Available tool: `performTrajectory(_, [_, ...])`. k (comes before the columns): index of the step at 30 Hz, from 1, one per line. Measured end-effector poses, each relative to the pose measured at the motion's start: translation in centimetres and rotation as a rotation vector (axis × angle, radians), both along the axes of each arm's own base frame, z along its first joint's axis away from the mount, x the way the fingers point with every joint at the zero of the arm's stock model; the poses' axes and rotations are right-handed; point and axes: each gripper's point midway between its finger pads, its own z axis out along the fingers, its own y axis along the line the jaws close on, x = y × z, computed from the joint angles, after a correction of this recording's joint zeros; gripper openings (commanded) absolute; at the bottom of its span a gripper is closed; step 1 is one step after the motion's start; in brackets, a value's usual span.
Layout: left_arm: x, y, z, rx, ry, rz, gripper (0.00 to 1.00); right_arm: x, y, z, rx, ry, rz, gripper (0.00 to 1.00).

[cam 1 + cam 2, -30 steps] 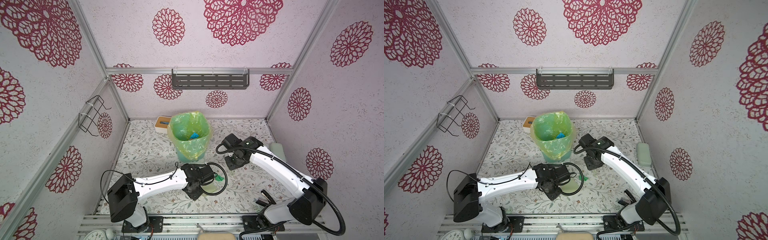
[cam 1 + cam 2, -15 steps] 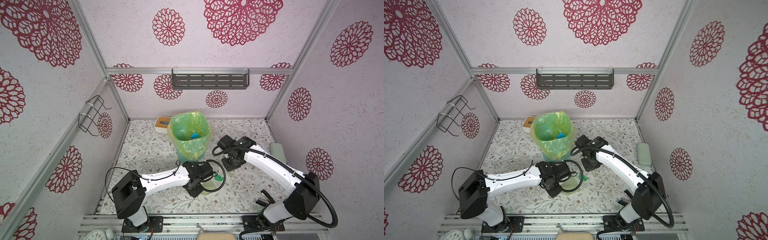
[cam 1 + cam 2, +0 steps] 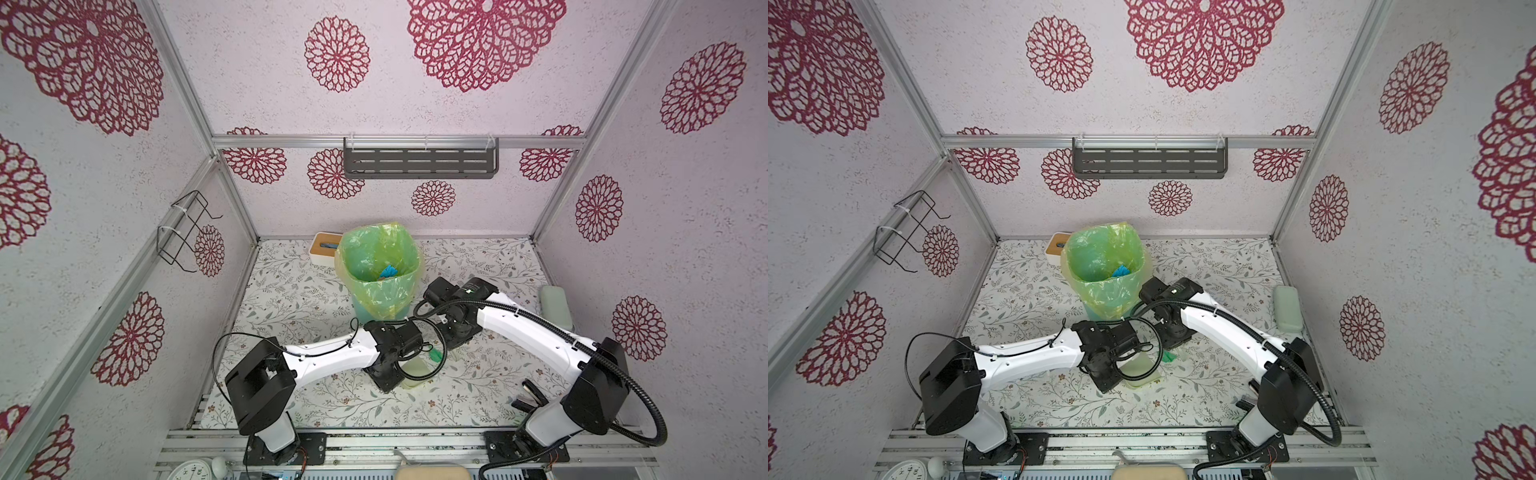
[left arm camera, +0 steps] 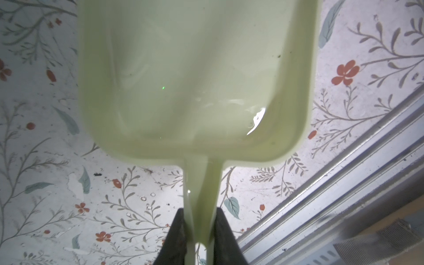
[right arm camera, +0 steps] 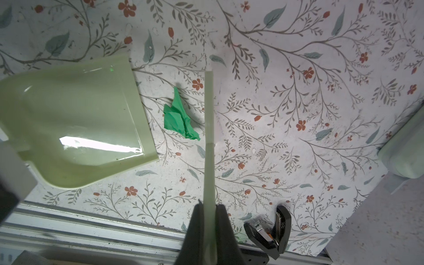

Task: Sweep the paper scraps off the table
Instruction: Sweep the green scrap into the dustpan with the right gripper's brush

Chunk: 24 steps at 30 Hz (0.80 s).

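My right arm has swung in toward the middle, so the sweeping strip (image 5: 208, 110) pinched in the right gripper (image 5: 207, 208) now stands just beside the green paper scrap (image 3: 435, 356). In a top view the scrap lies on the table (image 3: 291, 291) at 2 o'clock of the dustpan (image 3: 415, 371), so one push should load it. The left gripper (image 4: 199, 220) is clamped narrow on the dustpan's handle, and I can read no brand or label.

The dustpan (image 5: 75, 119) is smooth, glossy plastic; the stick (image 5: 209, 114) looks matt plastic. The scrap (image 5: 180, 119) is crumpled matt paper, the rail (image 4: 332, 202) dull metal.
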Motion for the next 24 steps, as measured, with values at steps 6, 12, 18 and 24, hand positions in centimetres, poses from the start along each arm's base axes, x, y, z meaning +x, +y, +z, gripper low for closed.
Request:
performTrajectory(6, [0.1, -0.2, -0.5, 0.002, 0.004, -0.010, 0.09, -0.2, 0.8, 0.1, 0.014, 0.005, 0.011, 0.00])
performTrajectory(12, [0.2, -0.3, -0.6, -0.004, 0.001, -0.015, 0.09, -1.6, 3.4, 0.5, 0.092, 0.034, 0.050, 0.00])
performTrajectory(18, [0.1, 0.2, -0.7, 0.010, 0.013, -0.009, 0.09, -3.2, 5.7, 0.9, 0.177, 0.078, 0.053, 0.00])
performTrajectory(24, [-0.2, 0.5, -0.9, 0.020, 0.022, -0.009, 0.09, -3.8, 6.0, 2.1, 0.240, 0.076, 0.018, 0.00])
